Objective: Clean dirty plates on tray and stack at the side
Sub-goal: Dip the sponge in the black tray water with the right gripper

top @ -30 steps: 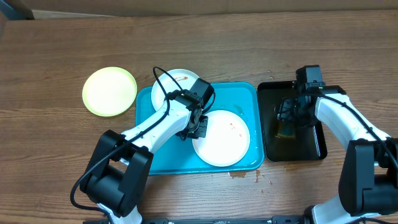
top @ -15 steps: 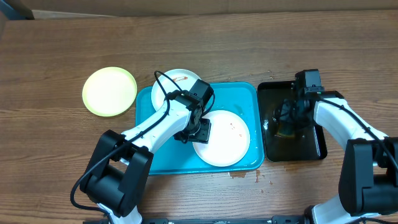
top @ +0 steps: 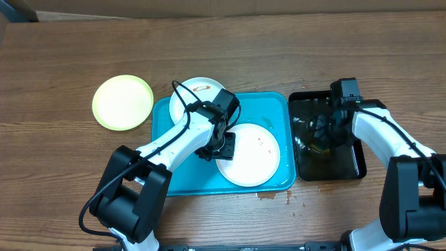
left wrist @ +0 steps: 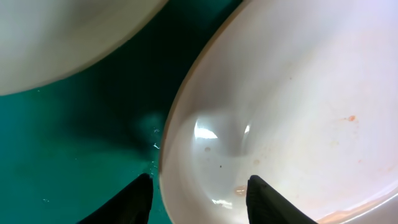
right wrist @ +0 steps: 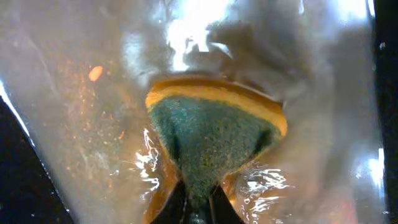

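rear plate [top: 205, 85] half under left arm [top: 171, 143]

Robot lab test bench: left arm [top: 167, 145], right arm [top: 387, 131] mounted at wood-grain table [top: 56, 174], with turquoise tray [top: 268, 104], black tray [top: 347, 166].

Overhead is evenly lit and sharp; wrist close-ups are soft, with glare on the plate [left wrist: 286, 112].

A brown wooden table [top: 279, 42] is being used as the support. Directly on it, a pale yellow-green plate [top: 122, 102] is being carried at the left, apart from the rest. The turquoise tray [top: 268, 108] is being borne in the middle, and a black tray [top: 334, 167] is being carried just beside its right edge. Small brown spots [top: 268, 195] are being shown on the wood at the turquoise tray's near edge.
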